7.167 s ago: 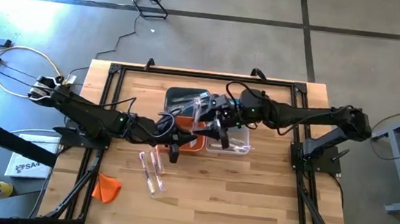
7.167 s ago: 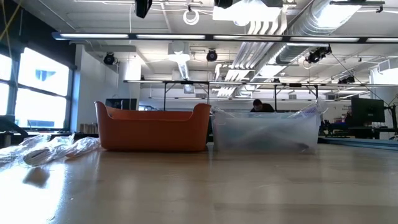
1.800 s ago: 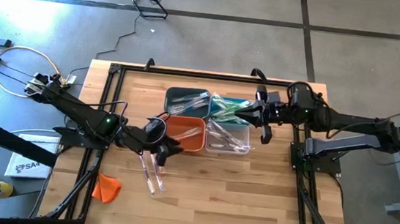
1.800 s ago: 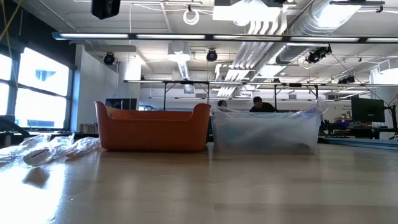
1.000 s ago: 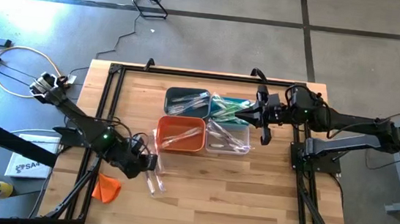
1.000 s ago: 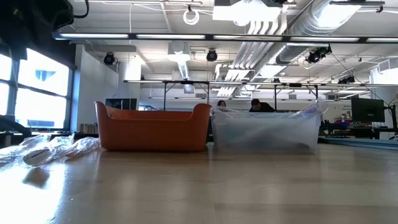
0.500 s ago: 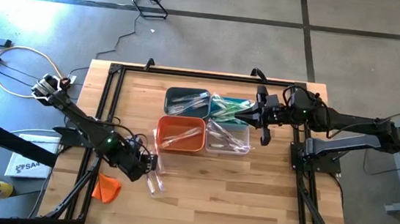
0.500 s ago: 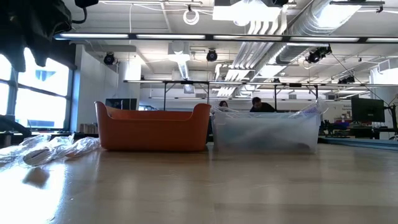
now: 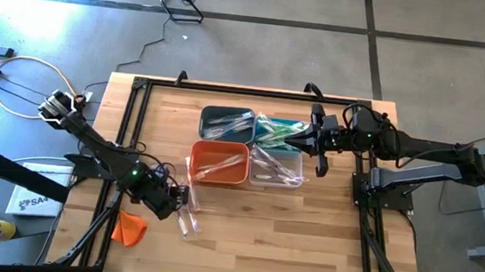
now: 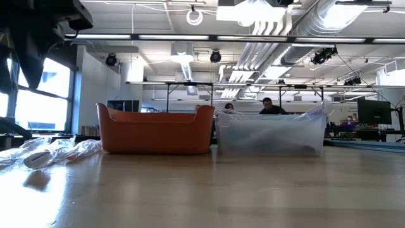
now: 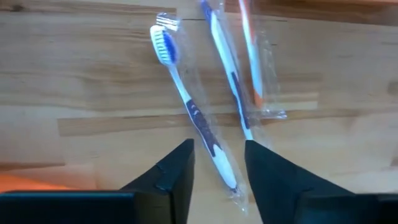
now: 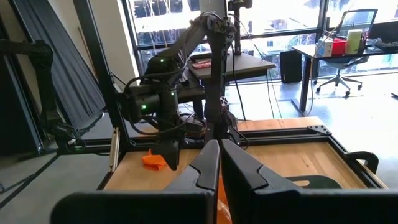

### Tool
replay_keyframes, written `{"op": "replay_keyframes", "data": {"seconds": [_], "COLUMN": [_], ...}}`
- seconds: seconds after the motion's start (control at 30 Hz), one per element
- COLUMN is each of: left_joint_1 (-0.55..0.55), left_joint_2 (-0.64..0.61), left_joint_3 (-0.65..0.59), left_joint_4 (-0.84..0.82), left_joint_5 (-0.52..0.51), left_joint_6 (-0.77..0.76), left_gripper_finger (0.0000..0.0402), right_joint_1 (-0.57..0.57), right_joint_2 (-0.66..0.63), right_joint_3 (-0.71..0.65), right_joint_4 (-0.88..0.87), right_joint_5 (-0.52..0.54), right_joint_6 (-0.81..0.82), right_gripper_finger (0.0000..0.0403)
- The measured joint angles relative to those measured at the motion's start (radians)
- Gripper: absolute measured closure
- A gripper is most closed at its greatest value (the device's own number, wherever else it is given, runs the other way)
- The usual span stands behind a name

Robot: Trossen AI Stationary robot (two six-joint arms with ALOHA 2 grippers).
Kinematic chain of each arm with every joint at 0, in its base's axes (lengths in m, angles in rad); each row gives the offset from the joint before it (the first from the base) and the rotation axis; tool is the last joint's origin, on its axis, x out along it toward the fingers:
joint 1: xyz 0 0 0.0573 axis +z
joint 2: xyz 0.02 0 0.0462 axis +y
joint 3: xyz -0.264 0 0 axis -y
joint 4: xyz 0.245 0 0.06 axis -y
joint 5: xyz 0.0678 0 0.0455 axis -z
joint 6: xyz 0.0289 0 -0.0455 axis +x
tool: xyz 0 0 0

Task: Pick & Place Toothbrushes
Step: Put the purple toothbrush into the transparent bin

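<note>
Your left gripper (image 11: 219, 163) hangs over the near-left part of the wooden table (image 9: 323, 224), its two dark fingers (image 11: 171, 171) spread apart with nothing between them but air; the handle end of a wrapped blue-and-white toothbrush (image 11: 193, 116) lies on the boards straight below the gap, and you can see the fingers are not touching it. Just beside it lie two more wrapped toothbrushes, one with a blue stripe (image 11: 226, 68) and one with an orange stripe (image 11: 252, 59), all three loose on the wood in front of the orange bin (image 9: 218, 162). From above, that loose group (image 9: 187, 213) sits near the middle of the table, and the orange cloth lump (image 9: 130, 228) rests farther left, near the table's front edge. More toothbrushes already lie in the four bins: some in the dark grey bin (image 9: 226, 122), some in the teal bin (image 9: 277, 132), at least one in the orange bin, and what looks like several in the clear bin (image 9: 277, 166), though its shiny contents are hard to count. Your right gripper (image 12: 219, 163) waits above the right side of the bins, its fingers pressed together and holding nothing.
</note>
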Motion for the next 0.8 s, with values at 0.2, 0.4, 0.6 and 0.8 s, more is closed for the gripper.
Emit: {"op": "replay_keyframes", "data": {"seconds": [0.2,0.4,0.6,0.8], "left_joint_1": [0.0,0.0,0.0,0.0], "left_joint_2": [0.0,0.0,0.0,0.0], "left_joint_3": [-0.042,-0.078,-0.12,-0.172], "left_joint_4": [0.036,0.042,0.044,0.101], "left_joint_5": [-0.009,-0.039,-0.041,-0.083], "left_joint_6": [-0.04,-0.099,-0.138,-0.152], "left_gripper_finger": [0.0215,0.0204,0.0204,0.0204], "right_joint_1": [0.0,0.0,0.0,0.0], "right_joint_2": [0.0,0.0,0.0,0.0], "right_joint_3": [0.0,0.0,0.0,0.0], "right_joint_4": [0.0,-0.001,-0.002,-0.002], "right_joint_5": [0.0,0.0,0.02,0.034], "right_joint_6": [0.0,0.0,0.0,0.0], "right_gripper_finger": [0.0394,0.0394,0.0394,0.0394]}}
